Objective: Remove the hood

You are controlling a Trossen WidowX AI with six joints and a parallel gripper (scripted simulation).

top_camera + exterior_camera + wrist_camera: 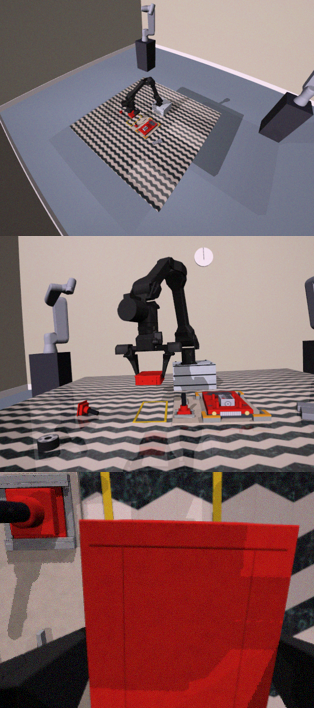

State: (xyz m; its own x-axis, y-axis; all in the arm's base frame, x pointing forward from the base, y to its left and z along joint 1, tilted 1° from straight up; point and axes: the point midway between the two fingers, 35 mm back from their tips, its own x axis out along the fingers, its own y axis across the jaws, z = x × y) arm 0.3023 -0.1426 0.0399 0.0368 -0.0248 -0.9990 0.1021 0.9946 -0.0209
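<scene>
Zigzag black-and-white table covering (228, 439) spreads under everything, with a plain beige wall behind. Above it hangs the red hood (149, 378), clear of the surface, clamped between the two dark fingers of the gripper (149, 374) — one finger on each side of it, the hood level and its underside free. From the wrist view the hood (185, 612) fills most of the picture, and two yellow lines of the marked area (106, 494) run out past its far edge.

Seen from the exterior view, the yellow-outlined marked area (151, 412) lies on the table in front of and below the held hood, nearer the camera; the hood is not resting in it. Just right of the outline sits a beige base plate carrying a small red stand with a black post (183, 406), and beside that the toy car (224, 403), red, its engine bay open with a grey block showing.

Behind the car stands the grey pedestal (194, 375) of the black arm (177, 299), which arches up and over to the left. Further left on the table lie a red piece with a black peg (86, 409), tipped on its side, and — nearer the camera — a black wheel (47, 442) lying flat. A grey part (305, 410) sits at the right edge.
</scene>
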